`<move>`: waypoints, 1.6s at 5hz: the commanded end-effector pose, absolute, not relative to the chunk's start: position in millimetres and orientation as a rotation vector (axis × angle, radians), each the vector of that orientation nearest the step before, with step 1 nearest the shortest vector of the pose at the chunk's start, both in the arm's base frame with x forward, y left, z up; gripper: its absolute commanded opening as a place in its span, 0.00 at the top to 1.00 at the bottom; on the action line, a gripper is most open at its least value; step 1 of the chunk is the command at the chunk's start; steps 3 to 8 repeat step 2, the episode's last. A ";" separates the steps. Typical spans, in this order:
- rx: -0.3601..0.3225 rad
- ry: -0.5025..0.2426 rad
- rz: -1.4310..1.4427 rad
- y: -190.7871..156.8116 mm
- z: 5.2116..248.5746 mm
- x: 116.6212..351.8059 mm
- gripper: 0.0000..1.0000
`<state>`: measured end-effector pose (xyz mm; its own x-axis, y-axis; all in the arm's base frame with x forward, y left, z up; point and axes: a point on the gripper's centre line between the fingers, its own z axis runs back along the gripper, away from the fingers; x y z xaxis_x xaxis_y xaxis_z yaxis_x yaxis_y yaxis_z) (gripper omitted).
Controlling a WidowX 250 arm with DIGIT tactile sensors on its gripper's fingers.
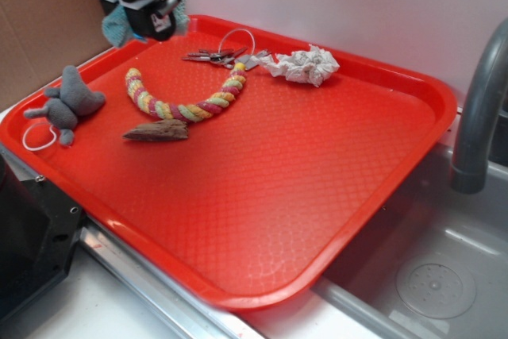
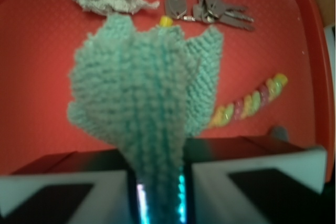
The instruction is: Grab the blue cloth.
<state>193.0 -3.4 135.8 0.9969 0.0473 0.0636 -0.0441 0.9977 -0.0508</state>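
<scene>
At upper left, the gripper (image 1: 147,17) has its 2 fingers clamped on the blue cloth (image 2: 142,87), hanging above the tray (image 1: 381,172); grab looks done, next just hold firm

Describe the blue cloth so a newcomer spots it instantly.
Start at the red tray, then go to its far left corner, where the gripper hangs above it. The blue cloth dangles pinched in it: fuzzy teal, unlike the white paper wad or striped rope.

The gripper (image 2: 157,182) hangs raised above the far left corner of the tray, wrist pointing down. Its two fingers (image 2: 252,174) are pinched tight on the blue cloth (image 2: 136,93), which dangles below them.
</scene>
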 end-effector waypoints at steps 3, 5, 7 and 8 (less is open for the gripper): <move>-0.025 -0.038 0.039 -5.8 154.3 168.6 1.00; -0.025 -0.038 0.039 -5.8 154.3 168.6 1.00; -0.025 -0.038 0.039 -5.8 154.3 168.6 1.00; -0.025 -0.038 0.039 -5.8 154.3 168.6 1.00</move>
